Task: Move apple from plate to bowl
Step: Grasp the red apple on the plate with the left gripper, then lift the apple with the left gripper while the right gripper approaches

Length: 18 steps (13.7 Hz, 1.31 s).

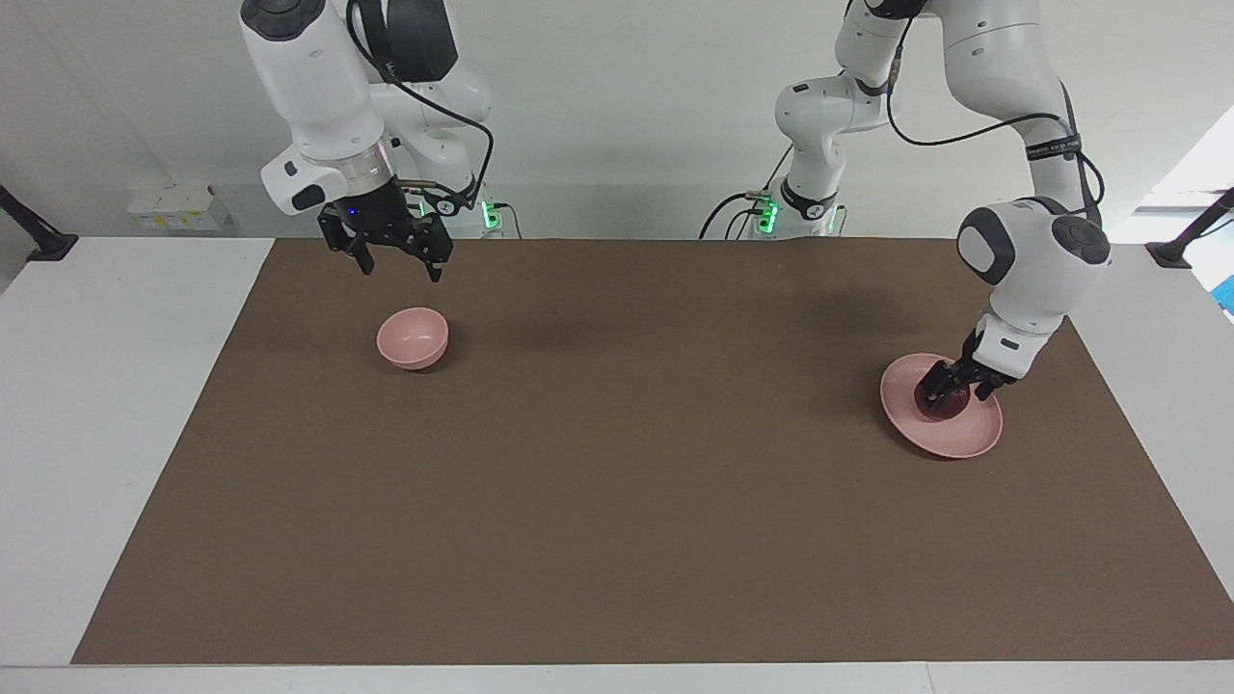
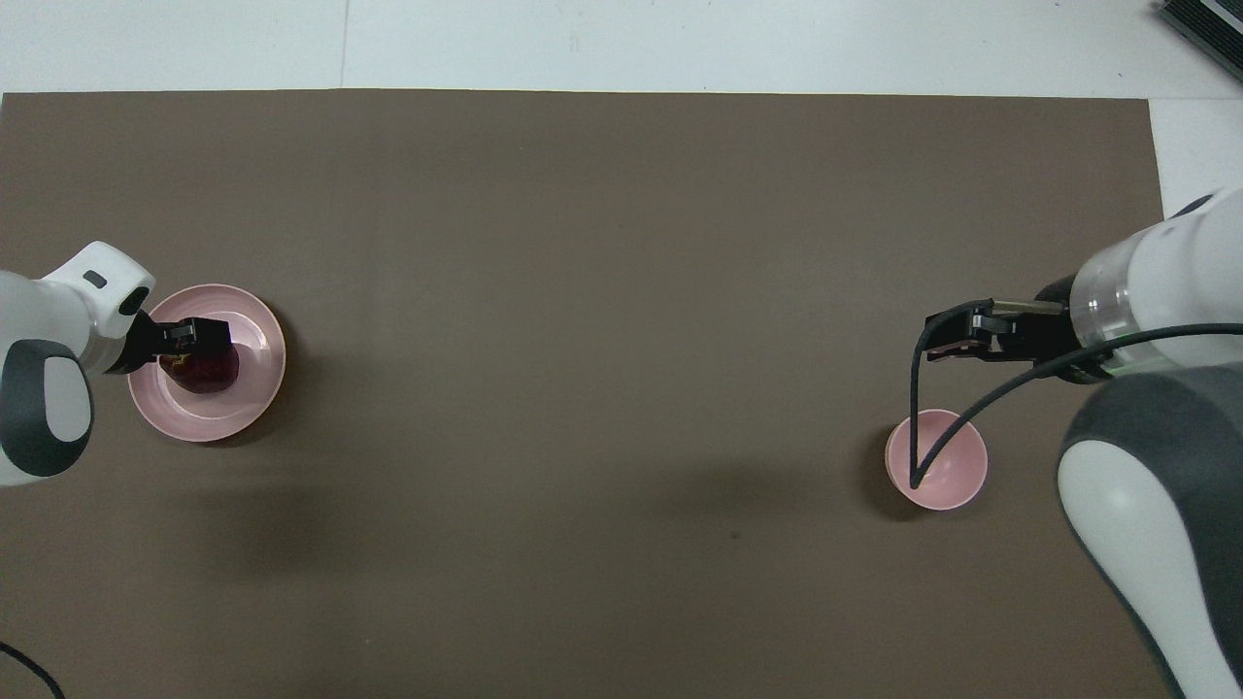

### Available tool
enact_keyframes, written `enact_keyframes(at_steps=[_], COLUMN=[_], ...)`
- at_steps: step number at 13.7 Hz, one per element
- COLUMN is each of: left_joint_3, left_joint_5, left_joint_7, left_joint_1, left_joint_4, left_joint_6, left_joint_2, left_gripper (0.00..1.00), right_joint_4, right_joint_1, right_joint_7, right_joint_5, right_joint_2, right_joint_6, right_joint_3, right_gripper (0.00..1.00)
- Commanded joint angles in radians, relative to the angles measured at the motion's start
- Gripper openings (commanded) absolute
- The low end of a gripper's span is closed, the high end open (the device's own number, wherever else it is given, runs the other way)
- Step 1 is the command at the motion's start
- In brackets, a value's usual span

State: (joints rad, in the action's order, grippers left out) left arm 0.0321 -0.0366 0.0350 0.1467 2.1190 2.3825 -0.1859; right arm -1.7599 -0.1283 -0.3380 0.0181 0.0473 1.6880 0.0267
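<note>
The dark red apple (image 1: 943,407) (image 2: 209,374) lies on the pale pink plate (image 1: 967,447) (image 2: 254,408) at the left arm's end of the table. My left gripper (image 1: 951,393) (image 2: 199,337) is open just over the apple, still coming down. The apple is partly hidden by the fingers. The small pink bowl (image 1: 413,337) (image 2: 947,476) stands at the right arm's end. My right gripper (image 1: 395,262) (image 2: 947,342) hangs open and empty in the air over the mat by the bowl.
A brown mat (image 1: 617,463) covers the table, with bare white tabletop (image 1: 116,386) at either end. The right arm's black cable (image 2: 918,427) hangs across the bowl in the overhead view.
</note>
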Motion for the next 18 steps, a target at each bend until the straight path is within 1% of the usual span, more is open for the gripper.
enact_keyframes(at_steps=[1, 4, 5, 6, 7, 9, 10, 11, 12, 14, 16, 18], left_joint_3=[0.008, 0.008, 0.008, 0.008, 0.008, 0.008, 0.008, 0.008, 0.008, 0.017, 0.023, 0.029], left_joint_5=[-0.002, -0.002, -0.002, -0.002, -0.002, 0.000, 0.000, -0.002, 0.000, -0.006, -0.029, -0.187], left_joint_7=[0.005, 0.016, 0.017, 0.020, 0.020, 0.046, 0.089, 0.114, 0.115, 0.115, 0.115, 0.129], left_joint_1=[-0.002, -0.006, -0.004, -0.004, -0.006, -0.007, -0.006, -0.006, -0.004, -0.007, -0.018, -0.033], left_joint_4=[0.048, 0.081, 0.081, 0.082, 0.078, 0.058, 0.055, 0.049, 0.036, -0.006, -0.089, -0.181], left_joint_6=[0.007, -0.003, -0.005, -0.008, -0.011, -0.012, -0.013, -0.013, -0.013, -0.037, -0.142, -0.285], left_joint_2=[0.035, 0.055, 0.055, 0.055, 0.054, 0.046, 0.045, 0.043, 0.042, 0.045, 0.052, 0.069], left_gripper=[1.00, 1.00, 1.00, 0.74, 0.01, 0.00, 0.00, 0.00, 0.00, 0.00, 0.00, 0.00], right_joint_4=[-0.035, -0.076, -0.084, -0.082, -0.082, -0.085, -0.084, -0.084, -0.084, -0.082, -0.082, -0.082], right_joint_1=[-0.017, -0.045, -0.062, -0.086, -0.112, -0.152, -0.161, -0.162, -0.162, -0.180, -0.201, -0.217], right_joint_7=[-0.058, -0.120, -0.172, -0.218, -0.248, -0.311, -0.332, -0.346, -0.363, -0.445, -0.484, -0.542], right_joint_5=[0.016, 0.077, 0.094, 0.098, 0.100, 0.105, 0.162, 0.246, 0.306, 0.341, 0.434, 0.491], right_joint_2=[-0.004, -0.007, -0.018, -0.030, -0.043, -0.063, -0.070, -0.082, -0.093, -0.113, -0.127, -0.133], right_joint_6=[0.041, 0.048, 0.050, 0.052, 0.053, 0.093, 0.119, 0.140, 0.156, 0.196, 0.229, 0.266], right_joint_3=[0.002, 0.002, 0.002, 0.002, 0.002, 0.002, 0.002, 0.001, 0.001, 0.002, 0.002, 0.002], right_gripper=[1.00, 1.00, 1.00, 1.00, 1.00, 1.00, 1.00, 1.00, 1.00, 1.00, 1.00, 1.00])
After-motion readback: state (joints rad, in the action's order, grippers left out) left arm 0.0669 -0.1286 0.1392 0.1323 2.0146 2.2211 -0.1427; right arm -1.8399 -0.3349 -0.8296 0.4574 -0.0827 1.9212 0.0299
